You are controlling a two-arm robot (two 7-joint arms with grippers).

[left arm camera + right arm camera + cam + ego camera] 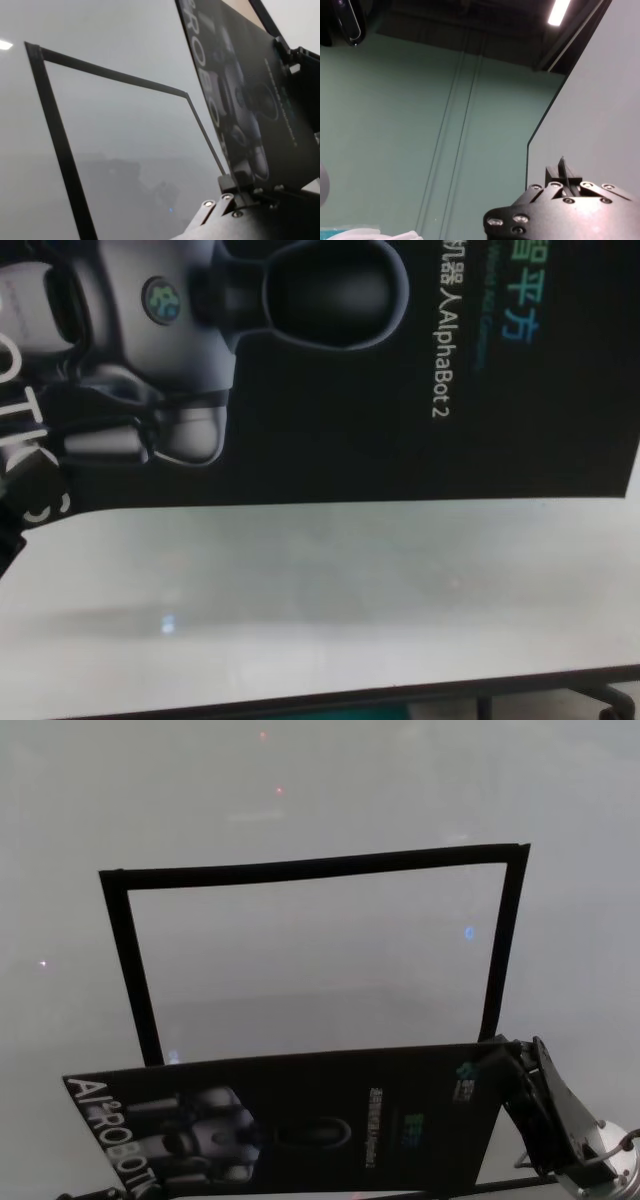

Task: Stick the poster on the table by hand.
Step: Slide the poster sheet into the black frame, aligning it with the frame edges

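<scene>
The poster (300, 1120) is a black glossy sheet with a grey robot and white lettering. It hangs tilted above the near part of the white table (300, 960), its upper edge overlapping the near part of the taped frame. My right gripper (505, 1060) is shut on its right edge. In the right wrist view the right gripper (563, 172) pinches the thin sheet. My left gripper (231, 186) is shut on the poster (250, 100) at its left edge. In the chest view the poster (350, 370) fills the upper half above the table (300, 590).
Narrow black strips (300, 868) form a rectangular frame on the tabletop beyond the poster; its near side is hidden behind the sheet. The table's dark front edge (300, 702) runs along the bottom of the chest view. White tabletop surrounds the frame.
</scene>
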